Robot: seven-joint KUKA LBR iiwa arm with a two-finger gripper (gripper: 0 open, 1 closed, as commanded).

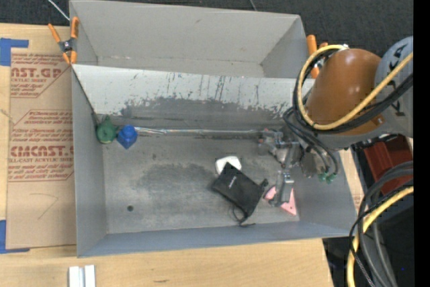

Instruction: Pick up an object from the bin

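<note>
Landmark for this entry: black pouch [236,189], flat, dark and roughly rectangular. It lies tilted on the floor of the grey bin [87,212], with a thin dark loop trailing from its near corner.

Gripper [287,189]: down inside the bin, just right of the black pouch, with its tip at or very near floor level. Claw released or clenched: cannot tell, since from this angle the metal tip reads as one narrow upright shape.

Pink piece [290,207]: small, flat, pale salmon pink. The clearest part is a little triangle, narrow end toward the gripper tip and broad end toward the near wall. It lies right of the black pouch and slightly nearer the front wall, directly under and beside the gripper tip. A second pink patch shows between the tip and the pouch's right corner, and I cannot tell whether it is the same piece or a separate scrap. The tip overlaps the pink in this view. Whether the gripper has actually taken hold of it cannot be told.

White object [228,162]: small and rounded, touching the far edge of the black pouch.

Green object [105,132] and blue object [126,137]: side by side, well left of the black pouch, at the foot of the back wall.

Orange-brown cover [342,87] on the arm: up and to the right of the black pouch, beyond the gripper
</note>
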